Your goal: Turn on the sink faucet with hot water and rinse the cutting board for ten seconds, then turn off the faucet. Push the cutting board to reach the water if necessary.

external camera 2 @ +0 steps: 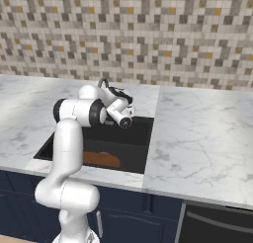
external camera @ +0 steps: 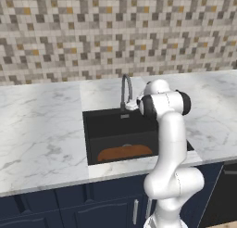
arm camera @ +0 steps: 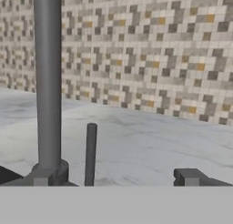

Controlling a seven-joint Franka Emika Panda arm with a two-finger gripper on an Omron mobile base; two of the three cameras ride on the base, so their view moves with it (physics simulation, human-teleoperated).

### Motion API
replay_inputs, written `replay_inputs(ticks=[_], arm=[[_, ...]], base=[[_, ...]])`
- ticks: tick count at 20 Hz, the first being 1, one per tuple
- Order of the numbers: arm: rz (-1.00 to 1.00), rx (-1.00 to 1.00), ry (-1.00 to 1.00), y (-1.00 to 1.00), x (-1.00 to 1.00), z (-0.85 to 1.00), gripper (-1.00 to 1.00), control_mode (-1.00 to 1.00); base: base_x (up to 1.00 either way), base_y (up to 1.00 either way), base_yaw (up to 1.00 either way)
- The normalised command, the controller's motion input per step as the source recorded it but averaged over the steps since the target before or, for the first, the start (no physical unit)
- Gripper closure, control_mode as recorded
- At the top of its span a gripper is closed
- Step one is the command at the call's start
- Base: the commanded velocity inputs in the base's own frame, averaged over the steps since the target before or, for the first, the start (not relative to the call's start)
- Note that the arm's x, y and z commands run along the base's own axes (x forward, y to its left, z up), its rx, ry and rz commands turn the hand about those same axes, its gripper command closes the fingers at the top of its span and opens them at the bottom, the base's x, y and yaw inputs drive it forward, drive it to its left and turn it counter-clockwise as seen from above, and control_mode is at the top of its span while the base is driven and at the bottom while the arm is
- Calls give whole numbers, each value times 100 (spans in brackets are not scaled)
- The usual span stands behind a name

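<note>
Step looked like faucet turn-on, no stream yet. Gripper (arm camera: 116, 178) jaws wide apart, nothing held, w/ faucet (arm camera: 47, 82) at frame left and handle (arm camera: 91, 152) between fingers. Cutting board (external camera: 125, 152) lay low-center in sink (external camera: 109, 125). Next move prob needs nudging handle sideways to hot.

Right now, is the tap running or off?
Off. No stream falls from the tap into the sink, and the cutting board lies at the near wall.

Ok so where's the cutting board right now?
The cutting board lies on the floor of the sink, against its front wall, seen from both base views, forward of the faucet.
</note>
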Motion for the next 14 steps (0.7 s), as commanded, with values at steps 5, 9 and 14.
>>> replay_inputs(ticks=[5,9,14], arm=[[-6,0,0,15,25,0,-100,-100],[-7,0,0,17,18,0,-100,-100],[-6,0,0,18,9,0,-100,-100]], base=[[0,0,0],[0,0,0],[0,0,0]])
